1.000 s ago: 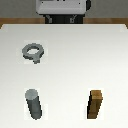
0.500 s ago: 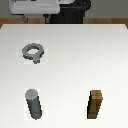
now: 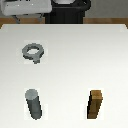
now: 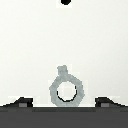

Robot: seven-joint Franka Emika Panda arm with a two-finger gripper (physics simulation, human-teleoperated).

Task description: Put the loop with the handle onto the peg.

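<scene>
The loop with the handle point(image 3: 33, 52) lies flat on the white table, on the exterior view's left, its stubby handle pointing toward the near edge. The peg point(image 3: 34, 104), a dark grey upright cylinder, stands nearer the camera, roughly in line with the loop. In the wrist view the loop point(image 4: 65, 90) sits below and between my two fingertips point(image 4: 22, 102), which stand wide apart. My gripper point(image 4: 65, 102) is open and holds nothing. In the exterior view the arm's white body point(image 3: 25, 10) shows, at the top left above the table; the fingers show below it.
A brown wooden block point(image 3: 96, 105) stands upright on the exterior view's right, level with the peg. The white table point(image 3: 75, 65) spans the view. The robot's dark base point(image 3: 67, 12) is at the far edge.
The arm's white body has swung toward the exterior view's left, over the loop's side of the table. Loop, peg and block have not moved.
</scene>
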